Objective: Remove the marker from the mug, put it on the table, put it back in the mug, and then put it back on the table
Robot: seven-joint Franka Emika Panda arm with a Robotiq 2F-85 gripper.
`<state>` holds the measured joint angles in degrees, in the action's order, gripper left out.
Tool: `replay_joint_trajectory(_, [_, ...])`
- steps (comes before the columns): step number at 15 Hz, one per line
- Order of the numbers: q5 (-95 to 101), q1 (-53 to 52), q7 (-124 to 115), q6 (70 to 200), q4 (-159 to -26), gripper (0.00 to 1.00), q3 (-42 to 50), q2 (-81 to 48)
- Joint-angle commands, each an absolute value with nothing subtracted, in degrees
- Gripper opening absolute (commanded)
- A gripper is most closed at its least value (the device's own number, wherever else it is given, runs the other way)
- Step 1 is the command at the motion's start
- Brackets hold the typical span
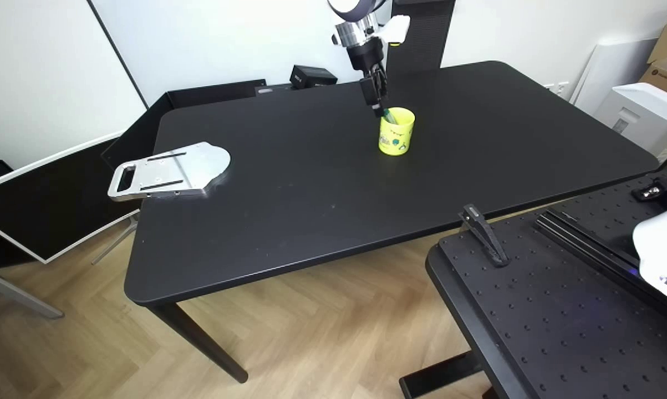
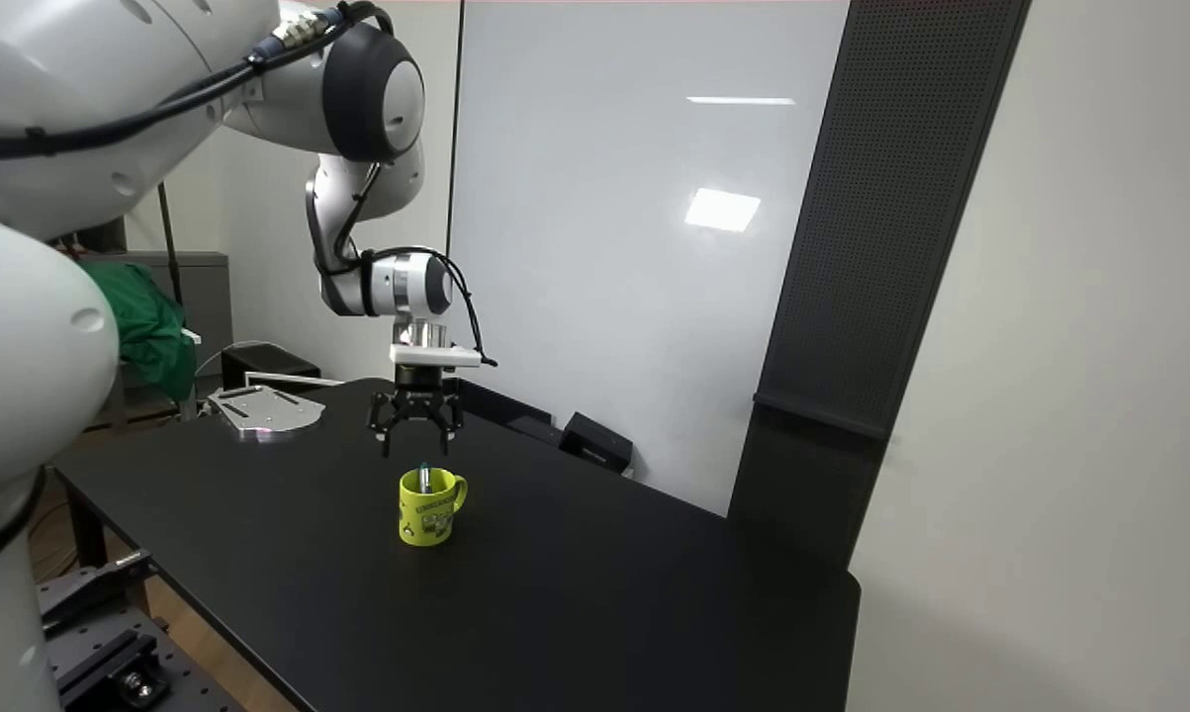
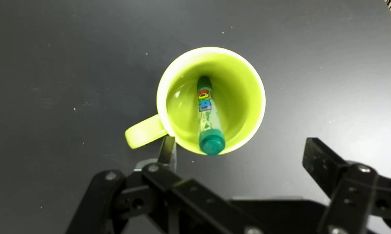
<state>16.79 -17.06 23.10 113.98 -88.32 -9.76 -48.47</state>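
The yellow-green mug [image 3: 244, 87] stands upright on the black table [image 3: 68, 81]; it shows in both exterior views [image 1: 395, 138] [image 2: 424, 519]. The marker [image 3: 209, 112], with green ends and a pale printed body, leans inside the mug, its thicker green end at the rim. Its top shows in both exterior views [image 1: 390, 117] [image 2: 424, 477]. My gripper [image 3: 241, 143] is open and empty, fingers wide apart. It hangs above and beside the mug, as an exterior view [image 2: 415, 450] shows. In the wrist view the left fingertip overlaps the mug's rim near the handle; contact cannot be told.
A silver metal plate with a handle slot [image 1: 178, 169] lies at a table edge, partly overhanging. A black box [image 1: 312, 76] sits behind the table's far edge, near a whiteboard [image 2: 634, 247]. A black perforated board [image 1: 533, 299] stands beside the table.
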Motion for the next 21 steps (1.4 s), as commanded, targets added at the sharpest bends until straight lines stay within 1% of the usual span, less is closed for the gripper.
replay_joint_trajectory(1, [16.3,-16.8,21.3,112.4,-86.9,1.0,-10.1,-49.0])
replay_joint_trajectory(21, [15.8,-16.4,22.6,113.9,-88.0,1.0,-10.6,-48.7])
